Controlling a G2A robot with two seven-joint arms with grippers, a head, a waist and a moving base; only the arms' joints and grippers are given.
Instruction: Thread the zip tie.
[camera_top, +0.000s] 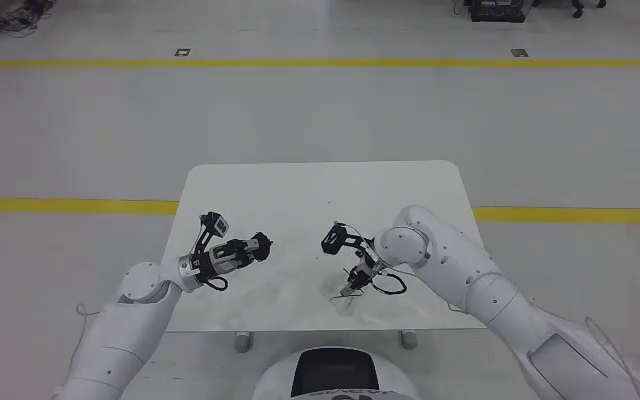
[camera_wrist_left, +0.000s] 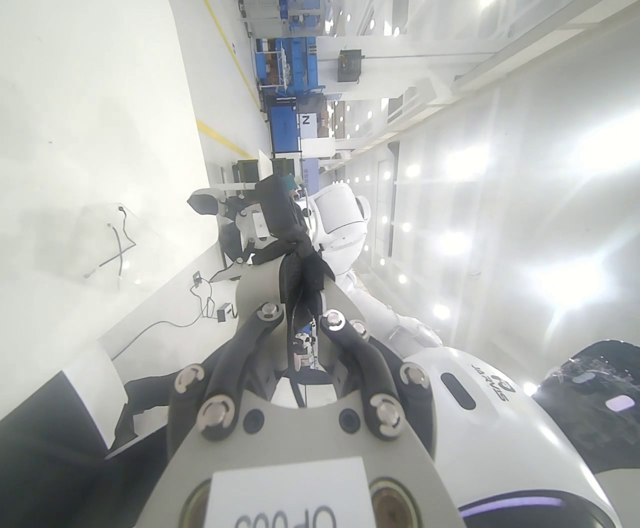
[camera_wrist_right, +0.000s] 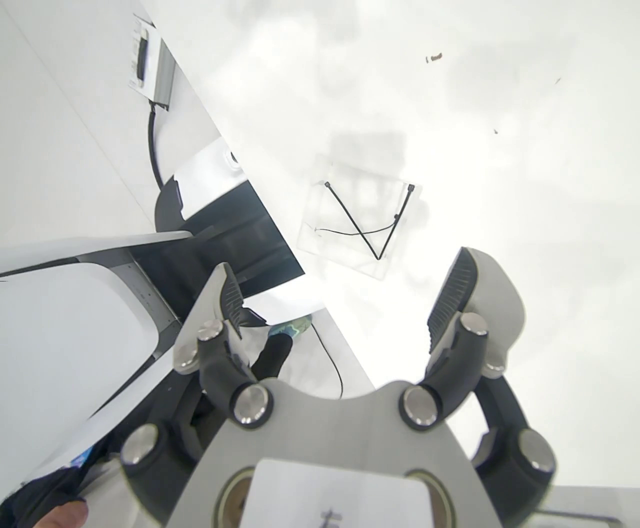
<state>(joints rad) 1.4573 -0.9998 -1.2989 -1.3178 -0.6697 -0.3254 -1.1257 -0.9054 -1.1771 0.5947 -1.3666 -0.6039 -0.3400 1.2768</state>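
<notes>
Your right gripper (camera_wrist_right: 345, 265) hangs wide open and empty, aimed at the zip ties (camera_wrist_right: 352, 221) at mid-frame, probably lined up for a pick. They lie crossed on a clear sheet (camera_wrist_right: 322, 210). That view gives you their lay. The top view gives you arm spacing. Your left gripper (camera_wrist_left: 300, 267) is pressed closed; I cannot tell whether it pinches anything.

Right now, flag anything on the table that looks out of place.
The zip ties lie crossed over one another on the clear tray, and small brown crumbs lie loose on the table.
</notes>
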